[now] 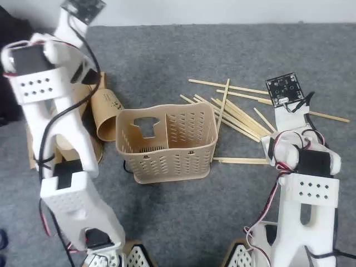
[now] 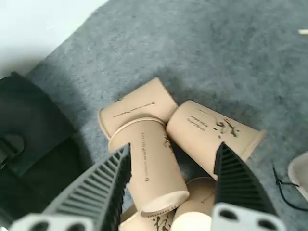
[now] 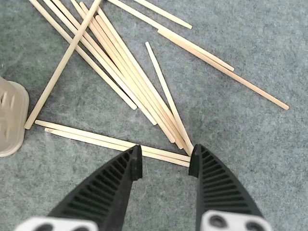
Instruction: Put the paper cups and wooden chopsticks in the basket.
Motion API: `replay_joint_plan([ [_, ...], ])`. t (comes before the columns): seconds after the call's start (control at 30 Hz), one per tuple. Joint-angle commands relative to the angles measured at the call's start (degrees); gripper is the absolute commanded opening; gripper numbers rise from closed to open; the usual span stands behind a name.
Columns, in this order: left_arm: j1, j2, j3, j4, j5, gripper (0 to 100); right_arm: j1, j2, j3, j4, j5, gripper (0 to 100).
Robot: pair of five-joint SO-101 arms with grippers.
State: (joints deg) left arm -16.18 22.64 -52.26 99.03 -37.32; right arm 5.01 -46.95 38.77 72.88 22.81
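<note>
We noted the left gripper spread open, grasping nothing, over the cups lying piled beside the basket; right gripper likewise open over chopsticks scattered on the basket's other side, all on grey carpet

I count 1 basket, at least 4 paper cups heaped together, and roughly 12 wooden chopsticks, overlapping too much for an exact tally.

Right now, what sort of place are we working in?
Probably a tabletop robot practice setup: grey carpet-like mat, a slotted basket, loose chopsticks and paper cups laid out.
</note>
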Motion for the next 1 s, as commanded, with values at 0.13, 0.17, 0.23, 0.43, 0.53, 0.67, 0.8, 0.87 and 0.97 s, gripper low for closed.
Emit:
replay_joint_plan([
  [0.13,1.5,-6.8,17.6,-1.2,-3.2,28,-0.6,-0.4,-0.5,0.0,0.4,18.0],
  [0.17,1.3,-7.1,20.1,-3.3,-3.2,28,-0.6,-0.4,-0.5,0.0,0.3,18.0],
  [0.23,0.2,-7.6,25.0,-6.9,-3.2,28,-0.7,-0.4,-0.5,0.0,0.3,18.0],
  [0.43,-0.2,-7.6,32.7,-10.1,-3.3,28,-1.5,-0.4,-0.5,0.1,0.3,18.0],
  [0.53,-0.1,-7.6,34.2,-12.0,-3.8,28,-1.5,-0.4,-0.5,0.0,0.3,18.0],
  [0.67,0.1,-7.7,37.1,-14.5,-7.5,28,-1.5,-0.1,-0.5,0.0,0.3,18.0],
  [0.8,-0.3,-7.6,40.6,-21.4,-7.6,28,-1.5,0.0,-0.5,0.0,0.3,18.0],
  [0.87,0.3,-7.6,43.0,-23.4,-7.6,28,-1.5,0.0,-0.5,0.0,0.3,18.0],
  [0.97,1.1,-7.6,44.5,-25.3,-7.5,28,-1.5,0.0,-0.5,-0.7,0.3,18.0],
])
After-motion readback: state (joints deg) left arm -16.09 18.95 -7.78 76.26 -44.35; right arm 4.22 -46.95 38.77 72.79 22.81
